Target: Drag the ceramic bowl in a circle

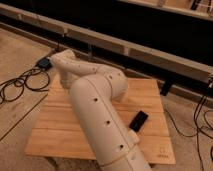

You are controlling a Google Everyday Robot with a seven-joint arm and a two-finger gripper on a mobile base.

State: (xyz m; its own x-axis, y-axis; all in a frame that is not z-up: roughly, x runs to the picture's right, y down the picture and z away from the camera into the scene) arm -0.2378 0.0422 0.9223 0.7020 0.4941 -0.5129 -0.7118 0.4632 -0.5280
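Hiding behind the bulky white robot arm (95,107), the closed jaws could slip off the unseen ceramic bowl mid-circle.

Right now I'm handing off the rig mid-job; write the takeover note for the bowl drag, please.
Gripper: hidden behind the arm, over the table's far left; fingers shut, grip on anything unconfirmed.
Ceramic bowl: not in view, likely behind the arm.
Black flat object: lying on the table beside the arm.
Done: cannot tell.
Left: confirm bowl contact, complete the circle.
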